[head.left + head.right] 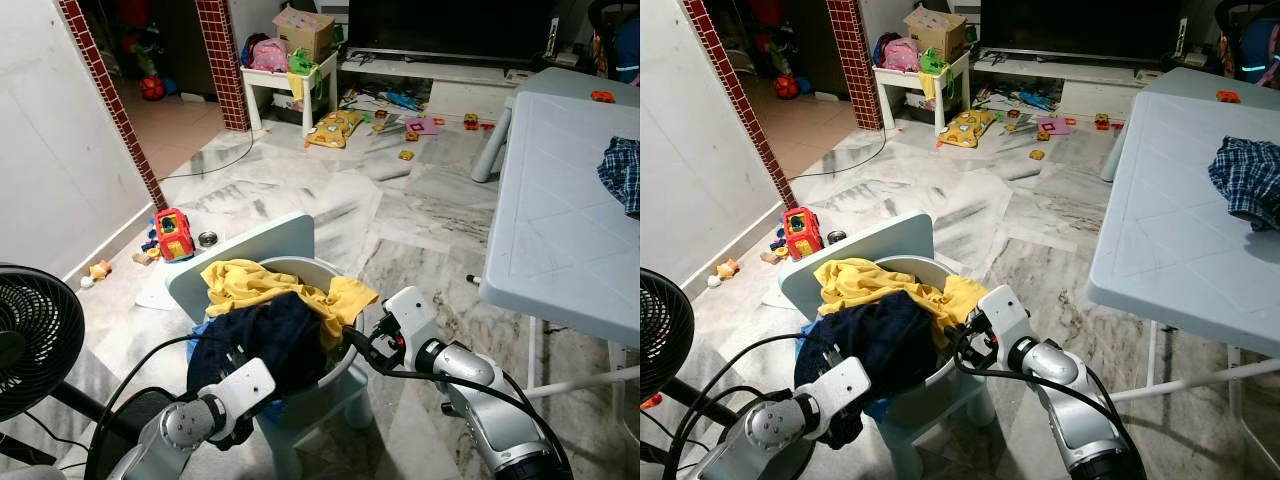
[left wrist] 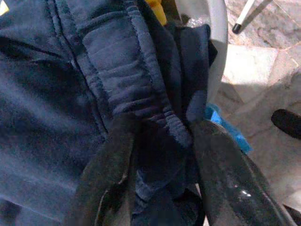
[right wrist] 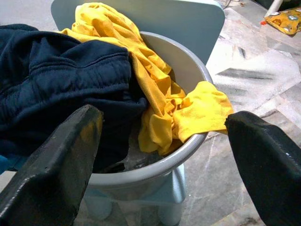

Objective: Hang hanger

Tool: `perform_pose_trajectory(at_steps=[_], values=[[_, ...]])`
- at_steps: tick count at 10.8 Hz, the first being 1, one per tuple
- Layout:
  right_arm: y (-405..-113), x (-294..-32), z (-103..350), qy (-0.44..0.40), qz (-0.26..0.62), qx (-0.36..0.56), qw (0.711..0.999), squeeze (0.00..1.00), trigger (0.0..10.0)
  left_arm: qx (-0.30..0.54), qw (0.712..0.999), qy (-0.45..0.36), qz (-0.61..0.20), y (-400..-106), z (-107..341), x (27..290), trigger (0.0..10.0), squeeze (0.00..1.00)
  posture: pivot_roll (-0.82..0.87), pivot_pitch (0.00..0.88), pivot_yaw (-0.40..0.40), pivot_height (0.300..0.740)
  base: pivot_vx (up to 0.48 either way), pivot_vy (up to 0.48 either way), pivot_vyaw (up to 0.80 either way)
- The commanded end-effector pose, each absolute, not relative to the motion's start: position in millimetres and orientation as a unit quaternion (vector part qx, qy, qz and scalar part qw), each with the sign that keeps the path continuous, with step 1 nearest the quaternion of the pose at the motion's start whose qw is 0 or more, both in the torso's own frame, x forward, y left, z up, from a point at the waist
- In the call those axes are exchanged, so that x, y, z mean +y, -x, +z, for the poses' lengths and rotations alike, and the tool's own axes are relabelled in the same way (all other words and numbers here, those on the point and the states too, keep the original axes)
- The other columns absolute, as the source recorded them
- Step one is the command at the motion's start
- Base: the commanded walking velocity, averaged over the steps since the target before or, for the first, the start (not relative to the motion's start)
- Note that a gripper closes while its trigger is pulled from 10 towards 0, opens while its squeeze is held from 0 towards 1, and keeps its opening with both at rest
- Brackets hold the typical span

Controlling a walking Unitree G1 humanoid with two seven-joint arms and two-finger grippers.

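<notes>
I can't pick out a hanger anywhere in my feeds, so I can't say where it is; what sits in front of me is a grey basin (image 3: pixel 188 66) on a pale blue plastic chair (image 1: pixel 262 243), heaped with a navy garment (image 1: pixel 262 345) and a yellow garment (image 3: pixel 141 75) that spills over the basin's rim. A scrap of bright blue cloth (image 2: pixel 225 129) pokes out under the navy fabric, mostly buried, and I can't tell what it is. My left gripper (image 2: pixel 162 141) is pressed into the navy garment at the near side of the basin, its two fingers pinched on a ribbed fold of it. My right gripper (image 3: pixel 162 141) hangs just at the basin's right rim, fingers spread wide with nothing between them. The black fan (image 1: pixel 30 335) on my left is cut off by the frame edge, and so is the checked cloth (image 1: pixel 1248 182) on the pale folding table (image 1: pixel 1180 230) to my right. Toys on the floor by the red toy truck (image 1: pixel 172 233) are too small to identify. I can read no labels or writing.
</notes>
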State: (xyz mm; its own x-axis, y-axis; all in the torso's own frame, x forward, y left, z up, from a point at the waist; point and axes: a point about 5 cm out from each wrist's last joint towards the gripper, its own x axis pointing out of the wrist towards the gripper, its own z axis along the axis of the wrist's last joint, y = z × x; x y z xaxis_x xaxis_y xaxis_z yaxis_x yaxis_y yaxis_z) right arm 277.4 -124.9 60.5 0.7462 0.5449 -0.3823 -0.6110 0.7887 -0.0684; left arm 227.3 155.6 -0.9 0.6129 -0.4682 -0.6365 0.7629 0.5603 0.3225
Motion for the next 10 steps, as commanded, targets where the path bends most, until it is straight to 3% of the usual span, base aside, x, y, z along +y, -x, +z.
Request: perform_pose_trajectory(at_steps=[1,10], values=[[-279.3,-124.9,62.7,0.093,0.309,0.172,0.931,0.00,10.0,0.253,0.845,-0.307,-0.359,-228.4,-2.0,161.6,0.0,0.00,-0.16,0.000,0.067,0.740,0.000,0.000,0.00],[-283.1,-127.1,64.2,0.097,0.303,0.169,0.933,0.00,10.0,0.239,0.863,-0.290,-0.338,-232.3,-3.7,163.4,0.0,0.00,-0.16,0.000,0.062,0.740,0.000,0.000,0.00]])
